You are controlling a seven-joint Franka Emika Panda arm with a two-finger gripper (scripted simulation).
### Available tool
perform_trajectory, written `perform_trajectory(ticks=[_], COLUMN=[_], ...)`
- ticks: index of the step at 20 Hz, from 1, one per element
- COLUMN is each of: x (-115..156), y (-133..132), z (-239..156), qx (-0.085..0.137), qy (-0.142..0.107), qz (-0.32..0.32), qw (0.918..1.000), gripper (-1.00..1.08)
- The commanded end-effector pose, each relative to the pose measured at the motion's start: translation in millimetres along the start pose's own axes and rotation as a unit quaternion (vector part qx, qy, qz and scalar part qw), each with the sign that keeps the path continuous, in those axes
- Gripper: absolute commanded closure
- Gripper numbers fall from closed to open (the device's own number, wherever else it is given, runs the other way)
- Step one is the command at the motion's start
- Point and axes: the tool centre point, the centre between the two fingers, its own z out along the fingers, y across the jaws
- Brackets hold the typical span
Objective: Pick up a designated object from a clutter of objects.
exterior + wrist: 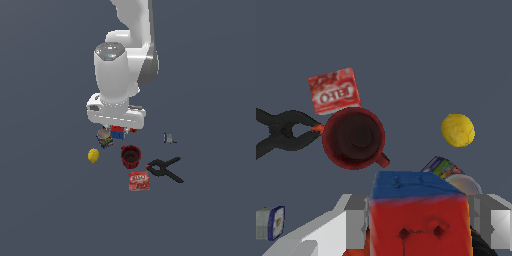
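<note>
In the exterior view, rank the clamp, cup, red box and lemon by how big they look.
1. Clamp, the longest.
2. Cup and red box, too alike to rank.
3. Lemon, smallest.

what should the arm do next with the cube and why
Probably close the tool on the cube, then lift straight up. In the wrist view the cube sits between the two light fingers, filling the gap, and the exterior view shows the tool down low over it. The can sits close beside it, so a vertical lift seems safest. Whether the fingers already grip is unclear.
</note>
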Motion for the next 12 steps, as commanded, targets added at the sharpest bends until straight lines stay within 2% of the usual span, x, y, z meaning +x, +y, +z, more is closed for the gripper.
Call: perform_trajectory(ticks=[1, 12], x=[-9, -50], y=[-9, -53], z=[-24, -132], qx=[-0.001, -0.002], qy=[-0.001, -0.010], qz=[0.000, 0.000], qw=[1.0000, 1.0000], gripper=[1.08, 1.08])
